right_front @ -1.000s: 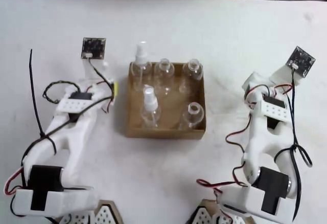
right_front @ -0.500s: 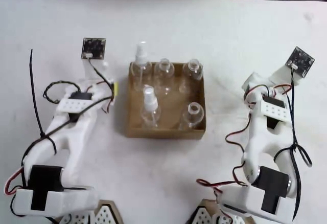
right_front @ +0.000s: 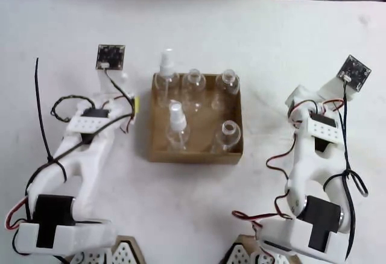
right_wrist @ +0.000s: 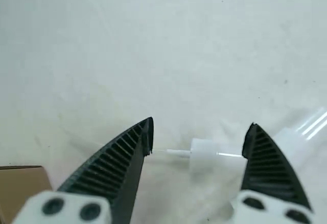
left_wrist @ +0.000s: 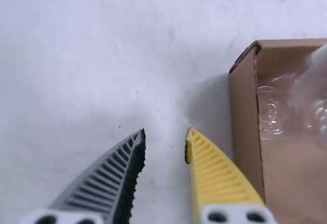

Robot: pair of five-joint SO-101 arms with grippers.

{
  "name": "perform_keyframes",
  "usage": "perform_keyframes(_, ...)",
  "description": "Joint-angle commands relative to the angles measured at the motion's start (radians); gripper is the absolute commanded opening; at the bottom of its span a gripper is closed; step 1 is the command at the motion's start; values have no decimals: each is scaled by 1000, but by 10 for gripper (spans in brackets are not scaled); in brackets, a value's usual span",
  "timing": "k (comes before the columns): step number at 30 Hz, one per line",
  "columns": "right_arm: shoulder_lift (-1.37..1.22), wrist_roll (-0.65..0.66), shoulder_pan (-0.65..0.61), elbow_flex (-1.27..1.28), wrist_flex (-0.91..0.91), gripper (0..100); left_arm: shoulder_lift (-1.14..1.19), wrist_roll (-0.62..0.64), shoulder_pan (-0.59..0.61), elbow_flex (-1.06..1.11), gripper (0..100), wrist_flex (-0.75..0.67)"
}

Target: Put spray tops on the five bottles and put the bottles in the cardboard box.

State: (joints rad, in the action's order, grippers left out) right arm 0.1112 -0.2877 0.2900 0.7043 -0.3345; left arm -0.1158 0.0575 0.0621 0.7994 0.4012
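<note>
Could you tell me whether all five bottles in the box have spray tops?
No, three bottles in the box have bare necks.

The right gripper (right_wrist: 200,122) hangs over the white table (right_wrist: 153,40) with its 2 black ribbed fingers (right_wrist: 117,162) spread wide. Between them 1 white spray top (right_wrist: 209,155) lies on its side, its thin stem pointing at 1 finger, its body close against the other. A cardboard box (right_wrist: 18,183) corner shows beside the gripper.

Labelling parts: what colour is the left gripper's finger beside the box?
Yellow; the finger shows best in left wrist view.
</note>
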Motion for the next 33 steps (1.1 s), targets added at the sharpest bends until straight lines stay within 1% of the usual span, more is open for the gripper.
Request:
perform_keyframes(1,7,-6,-12,-46,1,251,-21,-11,-12,-5,124,0)
perform_keyframes(12,10,-6,-5,-46,-7,251,-21,-11,-12,-6,124,0)
perform_keyframes(14,13,-9,-5,-49,-35,251,-21,-11,-12,-6,124,0)
perform_keyframes(16,16,-68,-5,-52,-70,251,-21,-11,-12,-6,124,0)
perform_keyframes(19,5,-158,-4,-58,-73,253,-21,-11,-12,-6,124,0)
perform_keyframes(22,-27,-178,-5,-69,-68,254,-21,-11,-12,-6,124,0)
perform_keyframes(27,-147,-183,-12,-163,-81,253,-21,-11,-12,-6,124,-2)
perform_keyframes(29,-189,-184,-10,-206,-127,252,-21,-11,-12,-6,124,-2)
perform_keyframes(32,-243,-189,-7,-299,-259,252,-21,-11,-12,-6,124,-2)
perform_keyframes(33,-257,-209,-7,-322,-295,252,-21,-11,-12,-6,124,-2)
